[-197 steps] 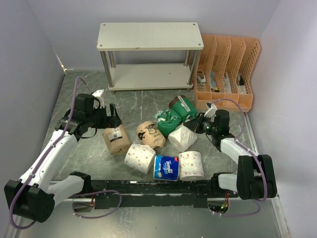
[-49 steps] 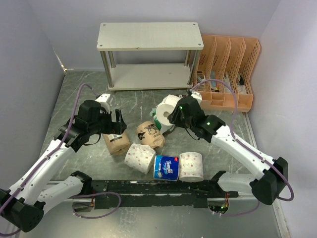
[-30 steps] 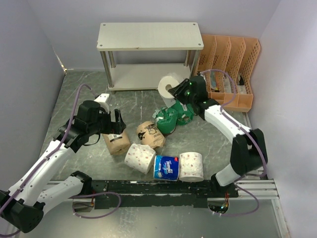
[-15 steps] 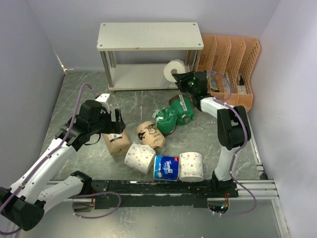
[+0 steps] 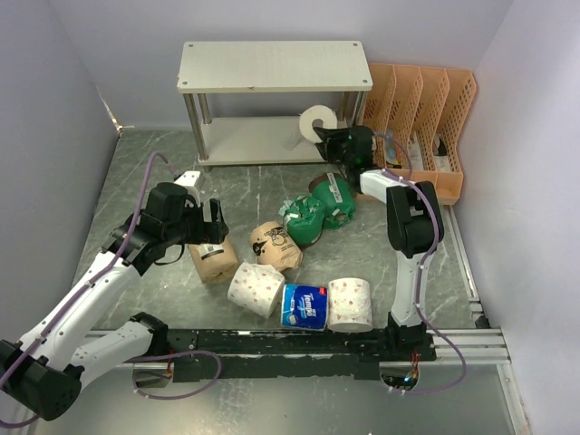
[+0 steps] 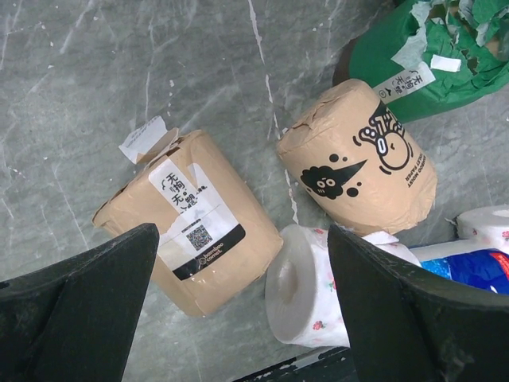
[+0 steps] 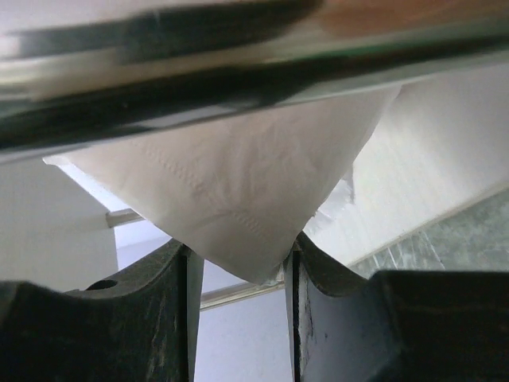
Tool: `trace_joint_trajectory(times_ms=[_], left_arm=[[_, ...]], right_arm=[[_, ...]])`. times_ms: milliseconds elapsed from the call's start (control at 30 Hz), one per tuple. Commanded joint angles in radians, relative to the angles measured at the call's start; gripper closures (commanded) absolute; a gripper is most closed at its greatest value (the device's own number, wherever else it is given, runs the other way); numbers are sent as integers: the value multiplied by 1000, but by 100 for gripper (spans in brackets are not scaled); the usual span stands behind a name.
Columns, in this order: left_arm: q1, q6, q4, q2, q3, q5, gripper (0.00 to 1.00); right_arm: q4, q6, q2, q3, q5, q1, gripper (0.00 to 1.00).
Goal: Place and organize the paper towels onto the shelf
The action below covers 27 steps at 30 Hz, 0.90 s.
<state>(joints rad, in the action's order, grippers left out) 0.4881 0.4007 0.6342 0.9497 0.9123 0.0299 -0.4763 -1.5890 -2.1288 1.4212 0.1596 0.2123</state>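
Note:
My right gripper [image 5: 331, 140] is shut on a white roll [image 5: 314, 123] and holds it at the right end of the shelf's [image 5: 272, 65] lower board, under the top board. In the right wrist view the white paper [image 7: 238, 199] is pinched between my fingers [image 7: 151, 318]. My left gripper [image 5: 207, 228] is open above a brown-wrapped roll [image 6: 187, 223], with a second brown roll [image 6: 358, 163] and a flowered white roll [image 6: 318, 290] beside it. Two green-wrapped rolls [image 5: 319, 207], a blue-wrapped roll [image 5: 304, 306] and a white roll [image 5: 350, 303] lie on the table.
An orange slotted file organizer [image 5: 412, 127] stands right of the shelf, close to my right arm. Grey walls enclose the table on the left, back and right. A black rail [image 5: 272, 344] runs along the near edge.
My right gripper has lifted the white roll from the pile and carried it back to the shelf's lower board. My left gripper has stayed over the brown roll.

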Motion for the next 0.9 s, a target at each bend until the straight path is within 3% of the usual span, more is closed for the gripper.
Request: trace_joint_trajectory(times_ms=[0,267,367,567,800,833,867], left_arm=[[6,7,5,5,15,26,1],[6,7,5,12,16,25,1],[6,6,5,10,16,23,1],[5,6,5,13,16,24,1],[4,6,12,24,20,35,1],[4,5,12,22,22,33,1],[3,1,9,19,23,25,1]], right_arm=[[89,17,88,62,-34,-20,100],[78,-12,85,19,5,-50,100],[70,-26,70,13,20,-61,87],[75,-24,43,45,36,-73,70],[67,6,35,90,58,-76,40],[65,16,40,94,60,-77,27],[60,26,44,97,63,-77,5]])
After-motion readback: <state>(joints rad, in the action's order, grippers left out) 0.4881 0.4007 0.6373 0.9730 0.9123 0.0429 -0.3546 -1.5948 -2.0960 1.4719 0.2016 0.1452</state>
